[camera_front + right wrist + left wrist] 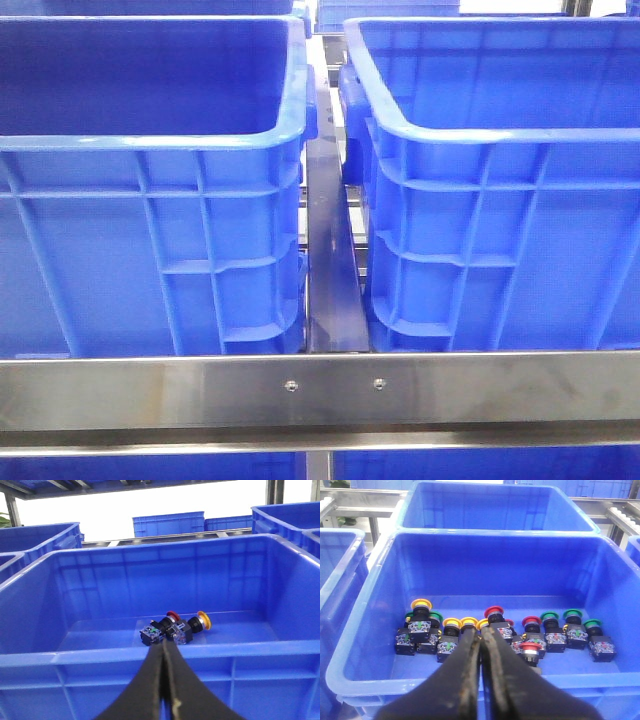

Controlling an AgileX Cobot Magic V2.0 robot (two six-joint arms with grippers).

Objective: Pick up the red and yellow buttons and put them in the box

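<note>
Both grippers are pressed together and empty: the left gripper [481,645] hangs over the near rim of the supply bin [360,645], with the nearest red button [530,649] just beyond and slightly right of its tips. The right gripper [163,652] faces the box [150,657], where one red button [172,615] and one yellow button [203,620] already lie. The front view shows only bin walls, hiding both arms.

Both crates in the front view, the left crate [150,250] and the right crate [500,220], are plain bright blue, behind a bare silver metal rail [320,395]. In the left wrist view the bin [365,630] is blue; its buttons have black bodies with yellow caps [421,603], red caps [494,612] and green caps [572,613]. The left gripper [481,645] looks dull black, perhaps scuffed brown. At the right gripper's [163,652] twelve o'clock lie a red-capped button [172,615] and an orange-yellow one [204,620].
</note>
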